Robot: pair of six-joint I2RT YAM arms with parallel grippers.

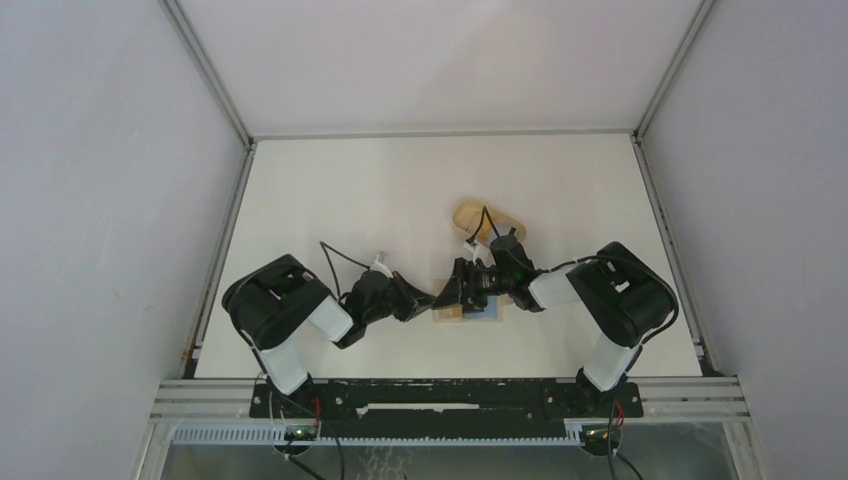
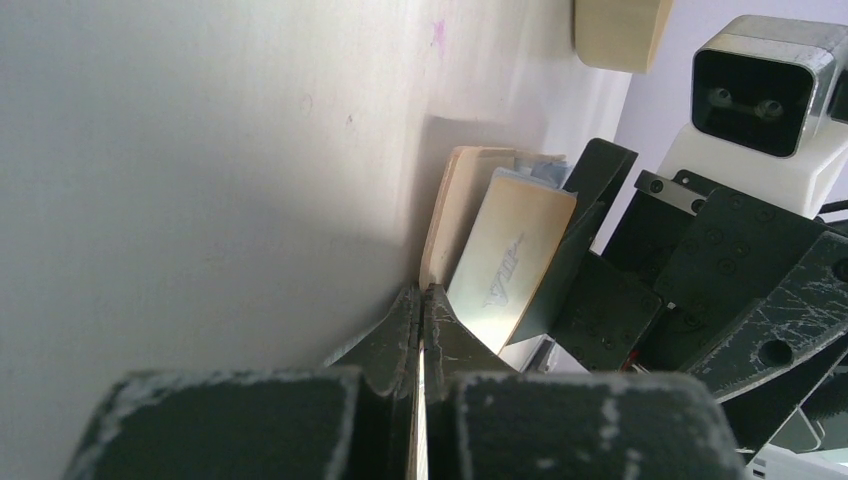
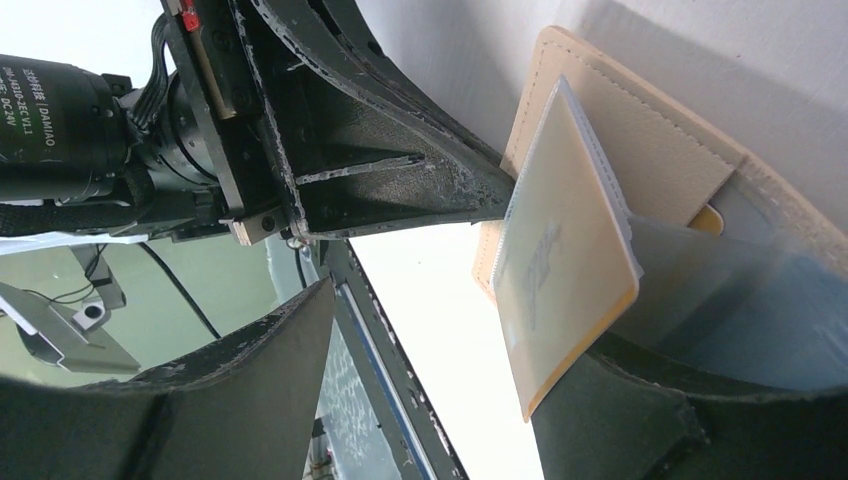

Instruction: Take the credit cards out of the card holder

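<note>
The tan card holder (image 1: pixel 452 314) lies on the table between both arms. My left gripper (image 2: pixel 421 300) is shut, and its tips pinch the card holder's (image 2: pixel 447 205) near edge. In the top view that gripper (image 1: pixel 428 300) reaches in from the left. A pale credit card (image 3: pixel 560 250) with a faint logo stands tilted up out of the card holder (image 3: pixel 650 130), its lower edge against one finger (image 3: pixel 620 420) of my right gripper (image 3: pixel 440 340). This gripper is open with nothing clamped. A blue-grey card (image 3: pixel 720 290) lies behind it, and shows blue (image 1: pixel 487 312) from above.
An oval tan tray (image 1: pixel 487 222) sits just beyond the right gripper, and shows in the left wrist view (image 2: pixel 615 30). The right arm's wrist and camera (image 2: pixel 765 90) crowd close to the card holder. Grey walls (image 1: pixel 110 180) enclose the white table (image 1: pixel 350 190).
</note>
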